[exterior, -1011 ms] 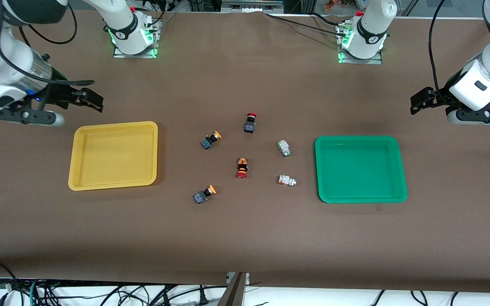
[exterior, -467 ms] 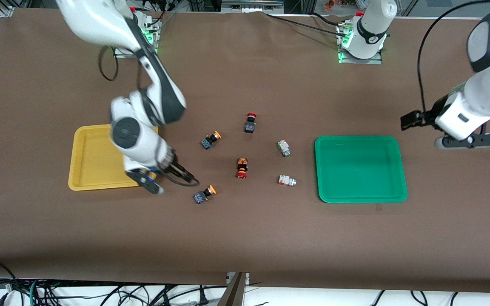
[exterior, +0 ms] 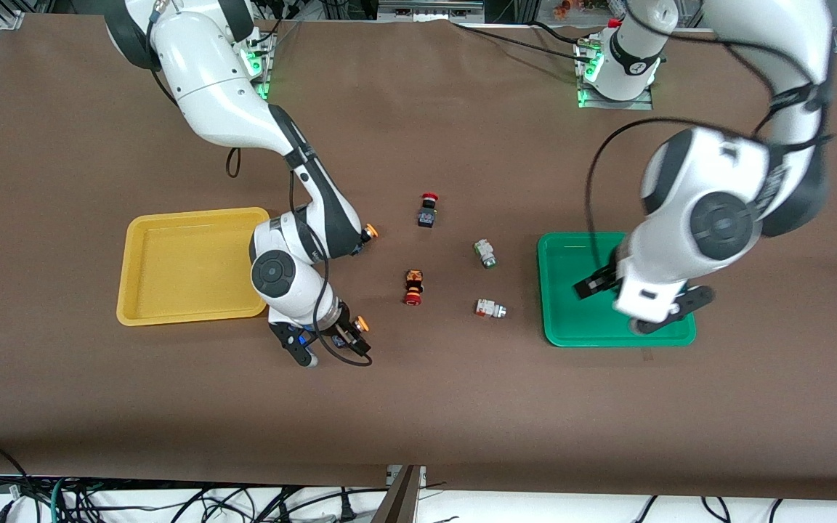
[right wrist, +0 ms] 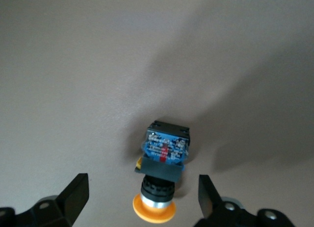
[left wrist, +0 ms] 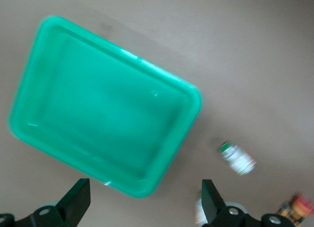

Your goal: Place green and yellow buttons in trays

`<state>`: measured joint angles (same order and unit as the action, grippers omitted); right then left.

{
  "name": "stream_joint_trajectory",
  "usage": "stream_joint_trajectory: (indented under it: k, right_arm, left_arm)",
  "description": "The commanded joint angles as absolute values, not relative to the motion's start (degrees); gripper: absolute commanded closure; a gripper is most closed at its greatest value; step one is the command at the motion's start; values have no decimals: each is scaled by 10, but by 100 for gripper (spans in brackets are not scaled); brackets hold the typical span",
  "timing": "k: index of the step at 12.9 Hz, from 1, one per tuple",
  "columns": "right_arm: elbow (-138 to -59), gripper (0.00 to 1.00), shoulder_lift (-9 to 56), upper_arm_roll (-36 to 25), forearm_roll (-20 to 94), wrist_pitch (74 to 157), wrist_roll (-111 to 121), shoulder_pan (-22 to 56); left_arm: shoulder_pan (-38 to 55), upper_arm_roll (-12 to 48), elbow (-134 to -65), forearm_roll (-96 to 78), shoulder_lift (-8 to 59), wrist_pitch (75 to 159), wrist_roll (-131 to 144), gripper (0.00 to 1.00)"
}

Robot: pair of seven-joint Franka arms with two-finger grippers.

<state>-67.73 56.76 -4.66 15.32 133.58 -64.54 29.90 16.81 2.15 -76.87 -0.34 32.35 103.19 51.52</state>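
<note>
My right gripper (exterior: 344,340) is open, low over the yellow-capped button (exterior: 361,323) nearest the front camera. In the right wrist view that dark-bodied button (right wrist: 163,156) lies between the spread fingers of my right gripper (right wrist: 142,200), untouched. A second yellow-capped button (exterior: 369,232) peeks out from under the right arm. Two white-grey buttons (exterior: 485,253) (exterior: 490,309) lie beside the green tray (exterior: 571,330). My left gripper (exterior: 596,285) is open and empty over the green tray. The left wrist view shows the left gripper (left wrist: 144,205), that tray (left wrist: 103,104), two white-grey buttons and a red-capped one. The yellow tray (exterior: 171,269) is empty.
Two red-capped dark buttons (exterior: 427,210) (exterior: 413,287) lie mid-table between the trays. The right arm's forearm crosses above the yellow tray's corner. Both arm bases stand at the table edge farthest from the front camera.
The right gripper has moved from the yellow tray's corner to over the nearest yellow-capped button. The left arm has swung in from the table's end to over the green tray.
</note>
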Motion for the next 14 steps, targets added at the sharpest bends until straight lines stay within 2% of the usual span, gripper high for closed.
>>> stream_joint_trajectory:
  k: [1,2,4,6,9,10,11,12,13,14]
  right_arm:
    - [-657,35,590,-43,169,1337,-648,294]
    - [-657,49,592,-43,169,1337,-647,294]
    - [-657,68,594,-43,170,1336,-641,292]
    - [-657,100,579,-40,170,1299,-623,287]
    - [-660,100,518,-44,169,1154,-504,248]
    - [-686,100,485,-56,167,1101,-453,239]
    - [-727,100,447,-77,163,1077,-399,236]
    - [-795,100,402,-102,159,1075,-336,236]
    - [-870,100,362,-128,159,1089,-266,236]
    - [-941,100,331,-153,159,1118,-198,236]
  left_arm:
    - [215,15,-722,-4,396,1096,676,0]
    - [236,15,-722,-4,417,1133,760,0]
    - [272,12,-723,1,460,1202,903,0]
    - [284,11,-729,3,484,1231,995,0]
    - [289,9,-731,5,518,1253,1006,0]
    - [290,9,-736,5,521,1274,1006,1]
    - [291,10,-740,5,525,1281,1006,22]
    - [293,9,-742,6,526,1281,1000,63]
    - [290,9,-742,7,525,1280,997,94]
    - [288,8,-742,7,522,1274,980,100]
